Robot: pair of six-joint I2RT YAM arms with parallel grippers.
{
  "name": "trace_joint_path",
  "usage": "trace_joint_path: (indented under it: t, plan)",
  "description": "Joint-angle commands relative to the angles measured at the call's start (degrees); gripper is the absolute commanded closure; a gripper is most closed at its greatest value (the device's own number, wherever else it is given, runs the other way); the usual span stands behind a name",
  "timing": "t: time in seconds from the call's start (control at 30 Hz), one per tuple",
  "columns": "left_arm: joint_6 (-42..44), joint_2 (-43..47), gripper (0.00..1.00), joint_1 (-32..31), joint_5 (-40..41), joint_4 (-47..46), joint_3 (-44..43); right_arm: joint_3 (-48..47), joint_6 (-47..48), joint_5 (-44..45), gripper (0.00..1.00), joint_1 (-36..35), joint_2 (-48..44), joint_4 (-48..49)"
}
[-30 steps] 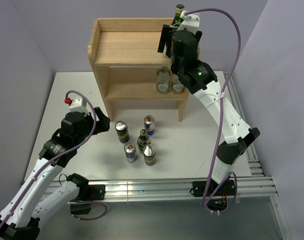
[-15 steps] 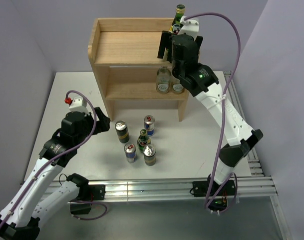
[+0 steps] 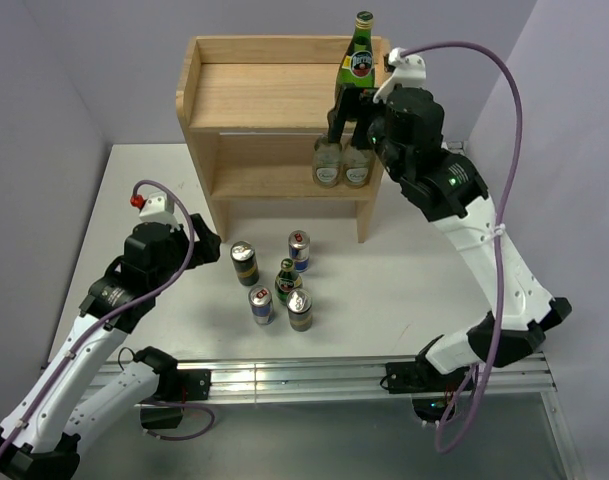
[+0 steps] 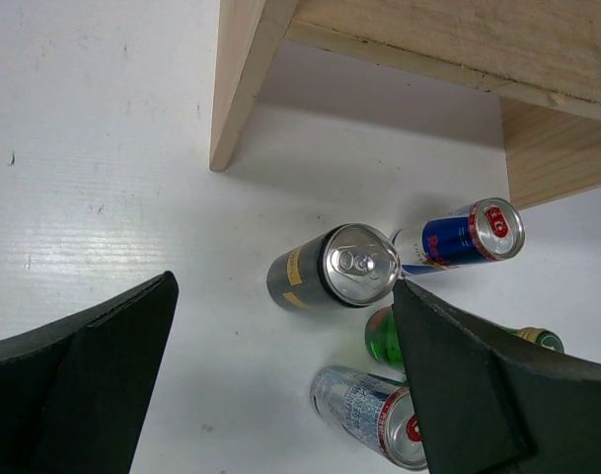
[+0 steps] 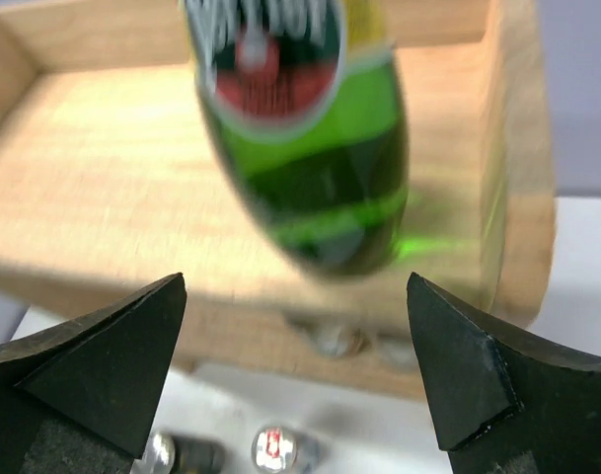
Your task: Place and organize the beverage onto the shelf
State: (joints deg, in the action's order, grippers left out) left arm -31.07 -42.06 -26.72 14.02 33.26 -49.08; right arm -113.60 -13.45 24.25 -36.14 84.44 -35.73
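A tall green bottle (image 3: 358,55) stands alone at the front right of the wooden shelf's (image 3: 254,95) top tier; the right wrist view shows it (image 5: 315,138), blurred. My right gripper (image 3: 349,122) is open and empty, hanging just in front of that tier's edge, apart from the bottle. On the table stand two black-and-gold cans (image 3: 244,264) (image 3: 300,309), two blue-and-silver cans (image 3: 299,250) (image 3: 261,305) and a small green bottle (image 3: 288,279). My left gripper (image 3: 198,241) is open and empty, left of this group; its view shows a black can (image 4: 335,269).
Two clear glass bottles (image 3: 327,160) (image 3: 356,166) stand at the right end of the shelf's lower tier. The shelf's front left leg (image 4: 243,84) is near the left gripper. An aluminium rail (image 3: 314,375) runs along the table's near edge.
My right gripper has drawn back, away from the green bottle, which now stands free on the top tier. The left arm has not moved.
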Motion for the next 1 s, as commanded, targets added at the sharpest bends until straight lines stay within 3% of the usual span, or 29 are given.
trace_joint_path:
  t: [0.0, 0.07, 0.1, 0.17, 0.37, 0.47, 0.63, 0.97]
  plan:
    - [0.4, -0.5, 0.03, -0.2, 1.0, -1.4, -0.3, 6.2, -1.9, -7.9, 0.0, -0.8, -6.2, -1.0]
    - [0.4, -0.6, 0.03, -0.1, 1.0, -1.4, -0.3, 10.8, -3.2, -11.3, 0.0, -2.4, -9.6, -0.3]
    - [0.4, -0.7, 0.03, -0.2, 1.1, -1.4, -0.3, 17.6, -3.6, -11.6, 0.0, -3.6, -14.0, 1.7]
    - [0.5, -1.0, 0.03, -0.2, 0.8, -1.4, -0.4, 26.5, -5.1, -8.4, 0.0, -9.9, -19.1, 4.8]
    - [0.7, -1.4, 0.02, -0.1, 0.5, -1.6, -0.5, 65.9, -15.4, -2.2, 0.0, -25.3, -36.8, 19.5]
    - [0.7, -1.7, 0.02, 0.0, 0.3, -1.6, -0.6, 76.1, -19.2, 0.4, 0.0, -31.3, -40.6, 25.6]
    - [0.7, -1.9, 0.02, 0.1, 0.3, -1.7, -0.6, 84.0, -22.1, 3.8, 0.0, -38.9, -36.2, 32.5]
    - [0.6, -2.8, 0.02, 0.0, 0.8, -1.4, -0.7, 89.9, -20.7, 5.9, 0.0, -40.4, -24.4, 51.1]
